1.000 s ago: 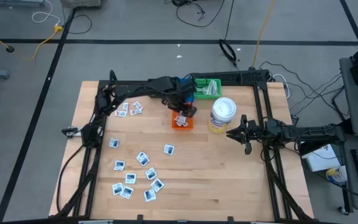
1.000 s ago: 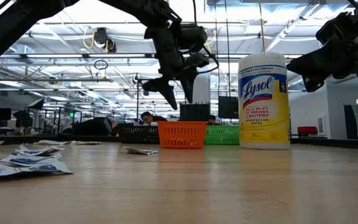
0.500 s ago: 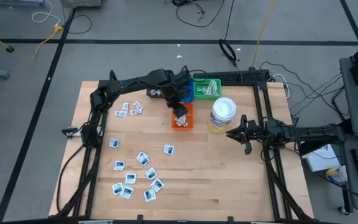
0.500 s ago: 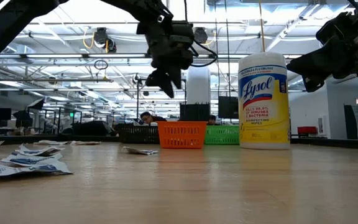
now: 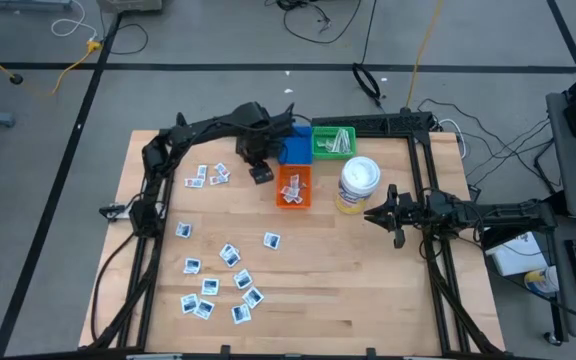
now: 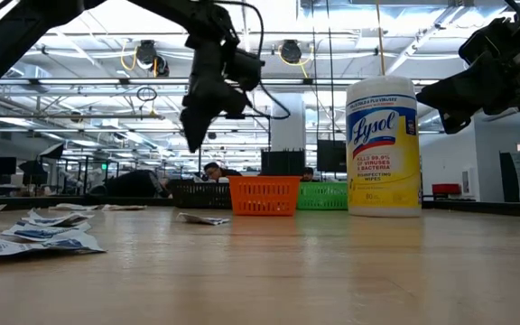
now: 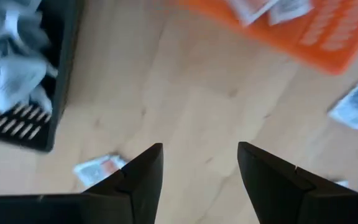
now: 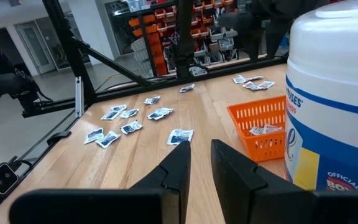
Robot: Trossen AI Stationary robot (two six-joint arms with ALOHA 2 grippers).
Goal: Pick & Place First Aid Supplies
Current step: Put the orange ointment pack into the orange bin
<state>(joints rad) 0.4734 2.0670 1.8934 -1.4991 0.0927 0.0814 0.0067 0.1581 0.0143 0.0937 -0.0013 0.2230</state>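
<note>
first aid supplies (image 5: 218, 283) lie scattered as small white packets over the near left part of the wooden table (image 5: 368, 290) in the high view, with a few more near the far left edge and some inside the orange basket (image 5: 294, 186). the left gripper (image 5: 259, 168) hangs just left of that basket, beside the blue basket (image 5: 294, 150) and green basket (image 5: 333, 141). the right gripper (image 5: 380, 214) waits just right of the white wipes canister (image 5: 357, 185)

low view: the left gripper (image 6: 197, 122) hangs above the table, left of the orange basket (image 6: 264, 194), holding nothing; packets (image 6: 39, 236) lie at the left. the canister (image 6: 384, 144) stands right of the baskets

left wrist view: the left gripper (image 7: 199, 165) has its fingers (image 7: 145, 171) spread apart and empty over bare wood, with a packet (image 7: 95, 169) just beside one finger and a black basket (image 7: 36, 68) of pale wrapped strips off to one side

right wrist view: the right gripper (image 8: 199, 163) has its jaws nearly together, holding nothing
</note>
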